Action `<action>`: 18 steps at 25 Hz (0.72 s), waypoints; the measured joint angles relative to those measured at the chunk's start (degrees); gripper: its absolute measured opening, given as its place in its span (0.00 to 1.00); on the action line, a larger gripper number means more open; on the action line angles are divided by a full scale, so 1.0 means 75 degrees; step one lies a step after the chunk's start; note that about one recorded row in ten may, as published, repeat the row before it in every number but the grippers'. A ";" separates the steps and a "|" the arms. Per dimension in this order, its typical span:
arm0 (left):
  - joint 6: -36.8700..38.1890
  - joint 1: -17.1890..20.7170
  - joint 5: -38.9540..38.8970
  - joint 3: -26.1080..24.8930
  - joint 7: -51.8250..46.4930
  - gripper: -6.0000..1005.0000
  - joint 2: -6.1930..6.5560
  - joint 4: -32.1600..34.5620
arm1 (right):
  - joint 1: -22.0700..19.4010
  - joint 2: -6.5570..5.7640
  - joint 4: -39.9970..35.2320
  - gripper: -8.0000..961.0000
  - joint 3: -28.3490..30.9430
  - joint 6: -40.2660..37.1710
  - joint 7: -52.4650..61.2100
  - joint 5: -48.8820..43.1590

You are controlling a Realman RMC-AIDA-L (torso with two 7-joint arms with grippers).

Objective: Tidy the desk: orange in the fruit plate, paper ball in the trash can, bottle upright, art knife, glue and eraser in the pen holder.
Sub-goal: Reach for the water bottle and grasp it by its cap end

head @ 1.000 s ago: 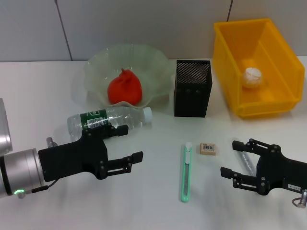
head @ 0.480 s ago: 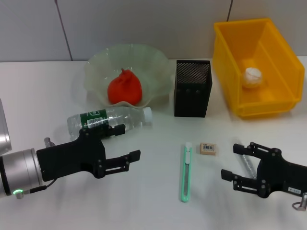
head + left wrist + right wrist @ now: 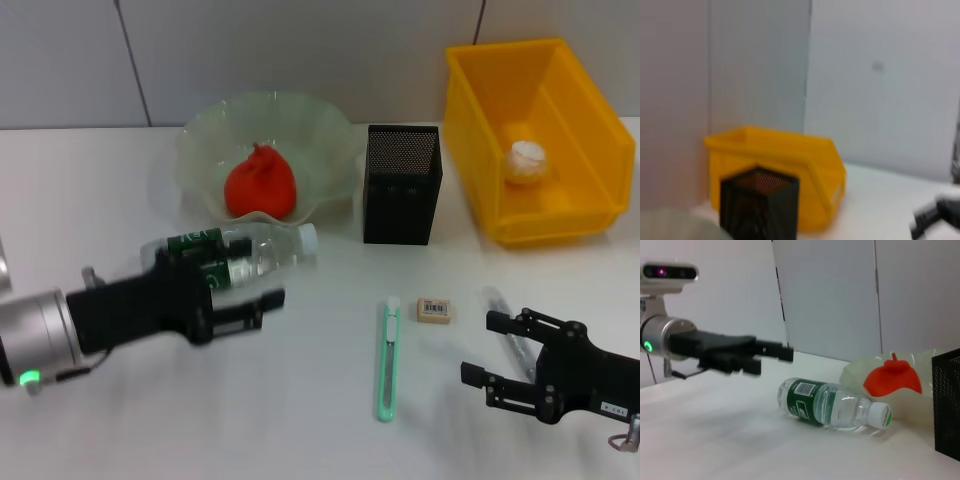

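Note:
The clear bottle (image 3: 262, 247) with a green label lies on its side in front of the fruit plate (image 3: 205, 130); the right wrist view also shows the bottle (image 3: 832, 405). My left gripper (image 3: 255, 275) hovers open over its label end without touching, and the same gripper (image 3: 771, 353) shows from the side. The orange (image 3: 260, 185) sits in the plate. The paper ball (image 3: 527, 162) lies in the yellow trash can (image 3: 570, 215). A green art knife (image 3: 388, 358) and the eraser (image 3: 434, 310) lie before the black pen holder (image 3: 402, 185). My right gripper (image 3: 478, 348) is open beside the glue (image 3: 497, 303).
The pen holder stands between the plate and the yellow bin, as the left wrist view shows with the holder (image 3: 760, 205) and the bin (image 3: 790, 160). The white table (image 3: 320, 430) stretches toward the near edge.
My left gripper has moved back and up over the bottle's label end. The right gripper has drawn slightly toward the near edge, uncovering more of the glue.

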 joint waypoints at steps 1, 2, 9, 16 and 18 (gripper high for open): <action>0.0039 -0.0037 -0.0177 0.0005 -0.0164 0.79 -0.0009 0.0127 | -0.0001 0.0000 -0.0001 0.81 0.0003 -0.0001 0.0000 0.0002; 0.0068 -0.0070 -0.0278 0.0033 -0.0327 0.79 -0.0015 0.0246 | -0.0001 0.0000 -0.0001 0.81 0.0003 -0.0001 0.0000 0.0002; 0.0005 -0.0314 -0.0080 0.0058 -0.2099 0.79 0.0045 0.1869 | -0.0005 -0.0009 -0.0058 0.81 0.0008 -0.0057 0.0009 0.0018; 0.0001 -0.0375 0.1393 0.0052 -0.3736 0.79 0.0084 0.3832 | -0.0002 -0.0005 -0.0066 0.81 0.0031 -0.0089 0.0018 0.0024; 0.0049 -0.0497 0.1873 0.0053 -0.4143 0.79 0.0102 0.4229 | 0.0001 -0.0004 -0.0067 0.81 0.0043 -0.0091 0.0018 0.0024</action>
